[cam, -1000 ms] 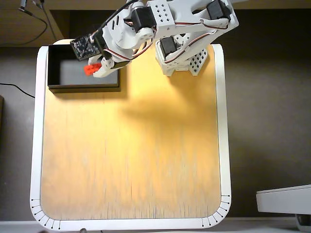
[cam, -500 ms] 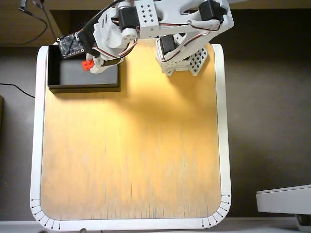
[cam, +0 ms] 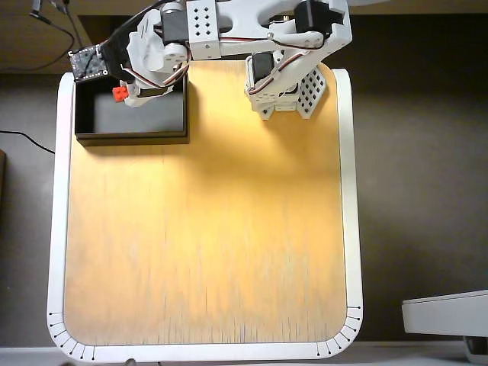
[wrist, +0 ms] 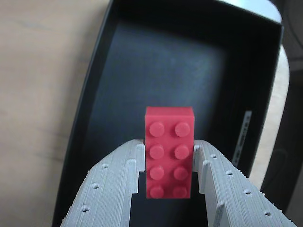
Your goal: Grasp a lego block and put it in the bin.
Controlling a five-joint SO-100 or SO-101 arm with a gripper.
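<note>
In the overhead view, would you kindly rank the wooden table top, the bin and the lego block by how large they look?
1. Wooden table top, largest.
2. Bin.
3. Lego block, smallest, held in the gripper.

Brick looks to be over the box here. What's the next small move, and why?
Probably open the gripper and let go. The red brick is clamped between its fingers, and in both views it sits inside the black box's walls, above the bare floor, so it should drop in.
</note>
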